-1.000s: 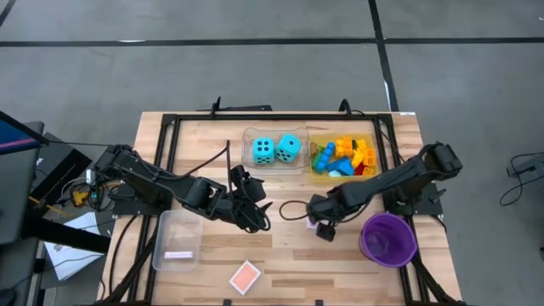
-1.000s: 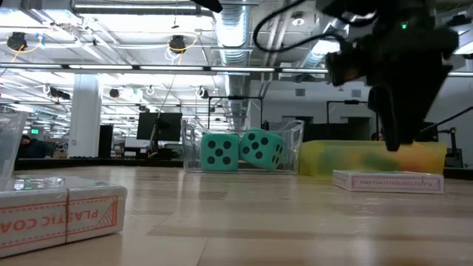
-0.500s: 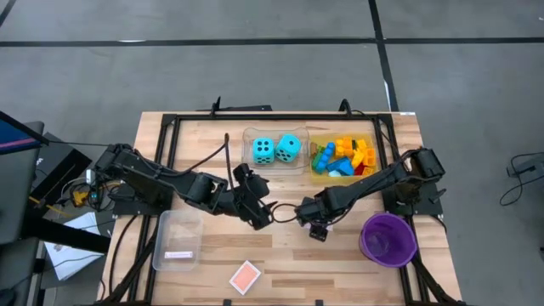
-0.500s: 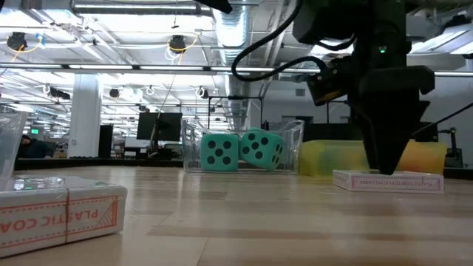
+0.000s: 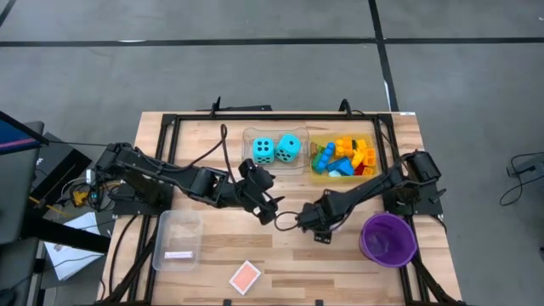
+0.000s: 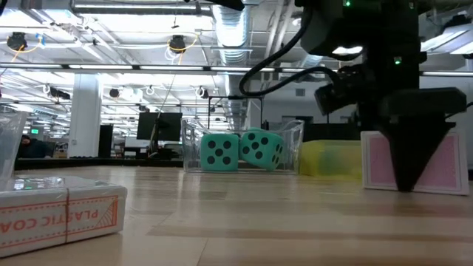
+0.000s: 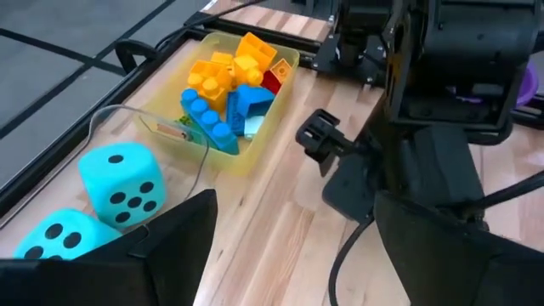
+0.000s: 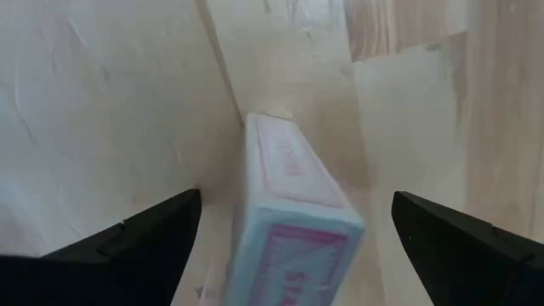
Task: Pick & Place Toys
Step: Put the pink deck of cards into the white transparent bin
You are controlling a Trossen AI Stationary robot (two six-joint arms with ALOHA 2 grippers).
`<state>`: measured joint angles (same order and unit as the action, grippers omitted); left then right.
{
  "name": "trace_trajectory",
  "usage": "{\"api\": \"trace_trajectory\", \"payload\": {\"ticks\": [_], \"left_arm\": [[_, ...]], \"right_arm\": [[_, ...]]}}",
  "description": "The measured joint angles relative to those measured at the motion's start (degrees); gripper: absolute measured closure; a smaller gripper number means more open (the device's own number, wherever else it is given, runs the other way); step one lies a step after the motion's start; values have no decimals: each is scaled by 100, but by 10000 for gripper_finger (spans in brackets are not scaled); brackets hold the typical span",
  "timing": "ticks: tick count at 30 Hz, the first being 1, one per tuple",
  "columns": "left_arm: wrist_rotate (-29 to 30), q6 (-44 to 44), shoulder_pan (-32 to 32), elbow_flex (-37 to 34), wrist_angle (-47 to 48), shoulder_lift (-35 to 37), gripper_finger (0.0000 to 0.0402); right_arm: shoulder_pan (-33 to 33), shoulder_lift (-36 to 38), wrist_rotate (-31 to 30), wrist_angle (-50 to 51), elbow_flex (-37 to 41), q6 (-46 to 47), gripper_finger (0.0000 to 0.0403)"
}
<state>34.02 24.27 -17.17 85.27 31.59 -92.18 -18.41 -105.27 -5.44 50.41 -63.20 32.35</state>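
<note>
your right pincer [image 5: 313, 223] is down at mid-tabletop [image 5: 289, 255], fingers spread wide on either side of a pink card box [image 8: 293, 204] that stands up on edge. the right wrist view shows clear gaps on both sides of the box, so nothing is clamped yet. in the low view the box [image 6: 436, 164] stands nearly upright with the pincer in front of it.

your left pincer [image 5: 270, 206] hangs just beside the right one, fingers apart and empty, looking toward the yellow tray [image 7: 280, 89] of plastic bricks [image 7: 225, 89] and the two turquoise dice [image 7: 119, 183] in the clear tray [image 5: 249, 144] at the far edge.

the main risk: a box on edge is unsteady. if one finger touches before the other as you close, it will likely tip flat or slide away. the two arms are also very close, so any sideways move could bump them or snag a cable. an orange box [image 5: 245, 276] lies near the front edge, another pink one in the near-left clear tray [image 5: 178, 252], and the purple bowl [image 5: 388, 238] sits to the right.
</note>
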Motion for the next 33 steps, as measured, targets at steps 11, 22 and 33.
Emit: {"api": "trace_trajectory", "payload": {"ticks": [11,22,33], "left_arm": [[-2,0,0,0,0,0,88],[-2,-2,0,0,17,0,88],[-2,-170,0,0,37,0,88]], "right_arm": [[27,-3,-19,-189,2,310,25],[244,651,-17,-89,-28,1007,26],[-368,1040,228,227,-28,1529,26]]}}
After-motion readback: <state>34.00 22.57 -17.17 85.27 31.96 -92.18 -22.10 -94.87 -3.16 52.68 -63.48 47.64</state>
